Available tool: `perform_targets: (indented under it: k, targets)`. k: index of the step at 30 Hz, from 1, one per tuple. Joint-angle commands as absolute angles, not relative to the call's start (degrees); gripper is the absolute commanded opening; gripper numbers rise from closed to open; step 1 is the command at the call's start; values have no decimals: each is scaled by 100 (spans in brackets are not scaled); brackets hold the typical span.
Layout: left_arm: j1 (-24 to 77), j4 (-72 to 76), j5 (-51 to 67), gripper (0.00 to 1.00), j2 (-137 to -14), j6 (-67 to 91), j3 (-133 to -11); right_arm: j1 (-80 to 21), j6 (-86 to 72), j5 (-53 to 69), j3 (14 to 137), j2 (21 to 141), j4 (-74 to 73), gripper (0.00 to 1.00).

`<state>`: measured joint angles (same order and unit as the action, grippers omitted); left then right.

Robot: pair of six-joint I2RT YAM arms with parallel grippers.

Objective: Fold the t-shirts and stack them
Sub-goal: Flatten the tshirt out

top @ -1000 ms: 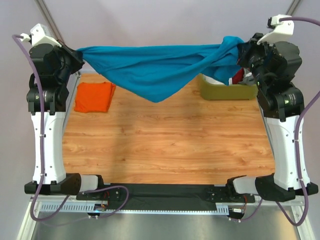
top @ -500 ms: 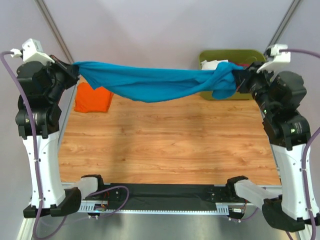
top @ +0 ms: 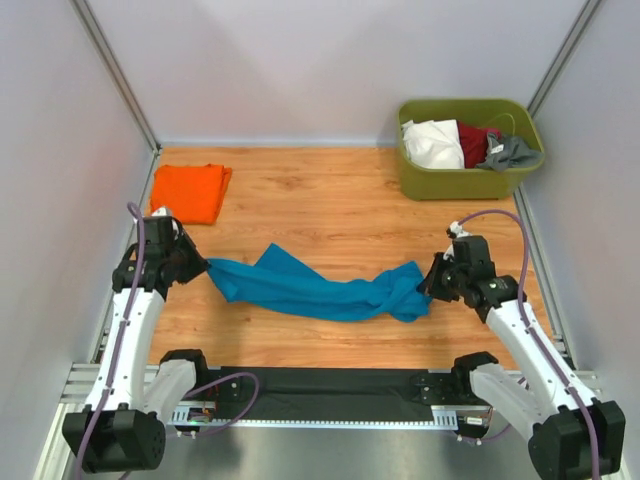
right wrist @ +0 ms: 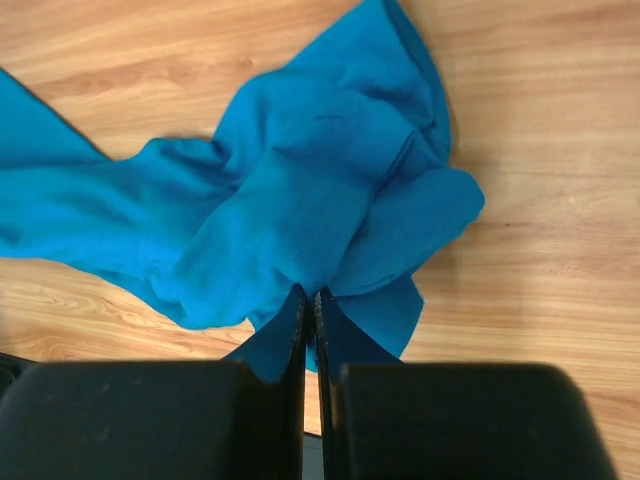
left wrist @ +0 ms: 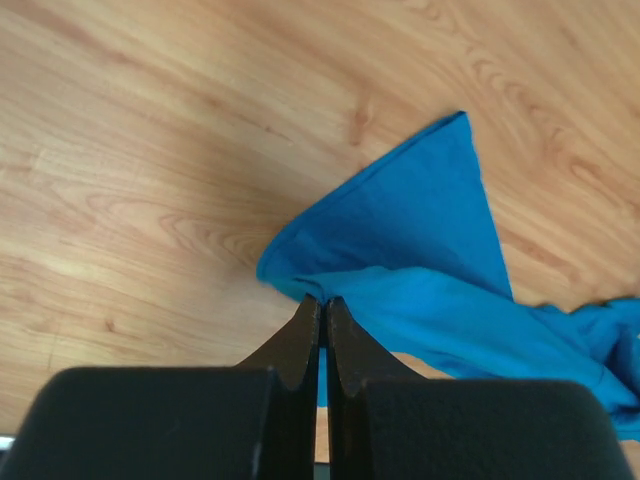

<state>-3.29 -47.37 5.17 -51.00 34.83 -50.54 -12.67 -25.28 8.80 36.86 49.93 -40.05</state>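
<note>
Teal shirt (top: 320, 290) lies in a rumpled band across the near part of the table (top: 330, 205). My left pincer (top: 200, 268) is clenched on one end and my right pincer (top: 430, 285) on the other. The folded orange shirt (top: 190, 192) sits at the far left, the green tub (top: 460, 183) at the far right.

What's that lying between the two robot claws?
The teal-blue t-shirt, bunched into a long strip. The left gripper and the right gripper each pinch one end. The overhead view shows it best.
</note>
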Motion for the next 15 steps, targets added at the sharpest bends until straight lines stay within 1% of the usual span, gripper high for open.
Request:
perform_targets:
  k: [1,3,4,5,6,7,9,10,11,15]
  targets:
    - [-378,-3956,659,0,-5132,3594,-4608,-1248,-2681,1063,3560,5114,-3541,0]
    - [-369,-3824,703,0,-5159,3665,-4282,-1248,-2750,1064,3577,5438,-3716,0]
    - [-360,-3693,729,0,-5150,3682,-4176,-1257,-2751,1063,3664,5562,-3831,7]
    - [-360,-3639,773,0,-5150,3709,-4079,-1257,-2707,1168,3909,5685,-3936,28]
    - [-360,-3586,791,0,-5150,3718,-3948,-1248,-2646,1204,4085,5887,-4181,39]
    - [-360,-3586,817,0,-5176,3718,-3920,-1248,-2611,1230,4252,5967,-4297,62]
    - [-360,-3603,852,0,-5264,3691,-3885,-1265,-2523,1239,4876,6134,-4630,74]
    - [-360,-3604,835,0,-5299,3674,-3876,-1300,-2435,1204,5069,6178,-4710,83]
    - [-360,-3604,835,0,-5343,3683,-3876,-1388,-2426,1082,5480,6318,-4885,85]
    - [-352,-3630,695,0,-5641,3744,-4051,-1862,-2610,748,6309,6889,-5420,85]
